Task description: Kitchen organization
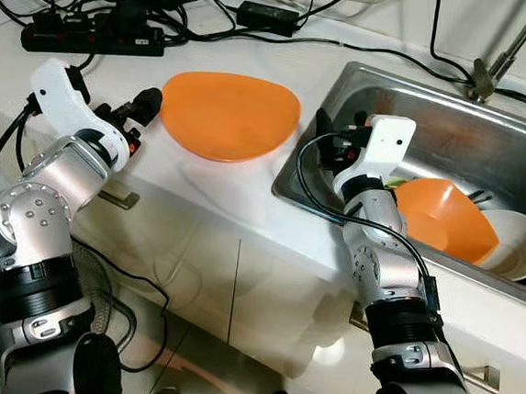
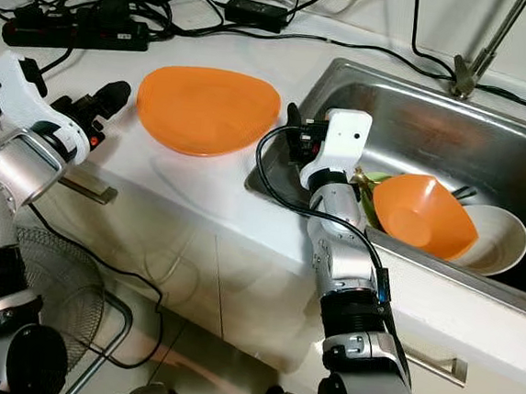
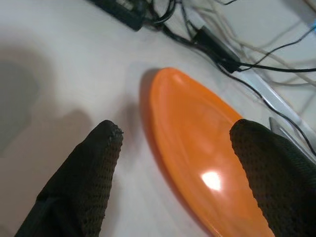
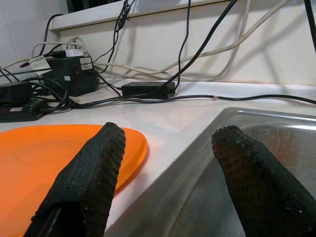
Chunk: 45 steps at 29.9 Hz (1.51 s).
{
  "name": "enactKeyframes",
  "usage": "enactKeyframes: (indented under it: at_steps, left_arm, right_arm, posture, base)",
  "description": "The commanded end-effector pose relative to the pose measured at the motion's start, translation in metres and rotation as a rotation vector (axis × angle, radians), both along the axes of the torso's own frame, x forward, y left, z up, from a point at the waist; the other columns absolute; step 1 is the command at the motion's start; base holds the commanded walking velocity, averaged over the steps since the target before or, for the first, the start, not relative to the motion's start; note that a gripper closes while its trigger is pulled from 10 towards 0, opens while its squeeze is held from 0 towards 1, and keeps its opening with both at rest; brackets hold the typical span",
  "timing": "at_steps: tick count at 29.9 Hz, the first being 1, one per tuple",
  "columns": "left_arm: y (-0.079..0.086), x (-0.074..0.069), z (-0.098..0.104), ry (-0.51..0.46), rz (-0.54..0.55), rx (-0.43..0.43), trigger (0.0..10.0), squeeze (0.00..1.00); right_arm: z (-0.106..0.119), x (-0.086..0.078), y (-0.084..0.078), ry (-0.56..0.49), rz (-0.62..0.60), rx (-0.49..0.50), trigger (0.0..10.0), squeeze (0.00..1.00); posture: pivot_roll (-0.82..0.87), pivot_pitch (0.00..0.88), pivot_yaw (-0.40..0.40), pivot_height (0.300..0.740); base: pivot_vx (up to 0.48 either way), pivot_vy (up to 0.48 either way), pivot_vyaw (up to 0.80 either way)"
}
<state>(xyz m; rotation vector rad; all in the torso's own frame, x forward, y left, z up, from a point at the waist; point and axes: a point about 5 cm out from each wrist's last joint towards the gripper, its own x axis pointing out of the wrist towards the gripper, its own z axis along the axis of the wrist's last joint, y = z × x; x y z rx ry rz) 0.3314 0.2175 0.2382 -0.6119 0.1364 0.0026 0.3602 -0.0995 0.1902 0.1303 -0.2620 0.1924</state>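
An orange plate (image 1: 231,114) lies on the white counter (image 1: 199,187) just left of the steel sink (image 1: 454,122). My left gripper (image 1: 148,104) hovers open at the plate's left edge; in the left wrist view its fingers (image 3: 94,163) stand wide apart with the plate (image 3: 197,163) ahead between them. My right gripper (image 1: 322,128) is open over the sink's left rim, empty, with the rim (image 4: 168,197) running between its fingers (image 4: 94,168). In the sink, an orange bowl (image 1: 441,217) leans against a white bowl (image 1: 520,243).
A black power strip (image 1: 92,39), an adapter (image 1: 268,16) and several cables crowd the back of the counter. The faucet (image 1: 496,61) rises behind the sink. Something green (image 2: 372,181) lies beside the orange bowl. A fan (image 2: 71,282) stands on the floor at the left.
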Motion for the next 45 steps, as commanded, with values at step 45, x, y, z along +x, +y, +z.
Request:
enactKeyframes:
  at_steps: [45]
  left_arm:
    - [-0.074,0.021,-0.026,0.177,-0.128,-0.308,10.0,0.00]
  right_arm:
    - [0.005,-0.004,-0.003,-0.014,-0.005,-0.013,10.0,0.00]
  posture:
    - [0.10,0.100,-0.006,0.740]
  base:
    - [0.000,0.000,0.00]
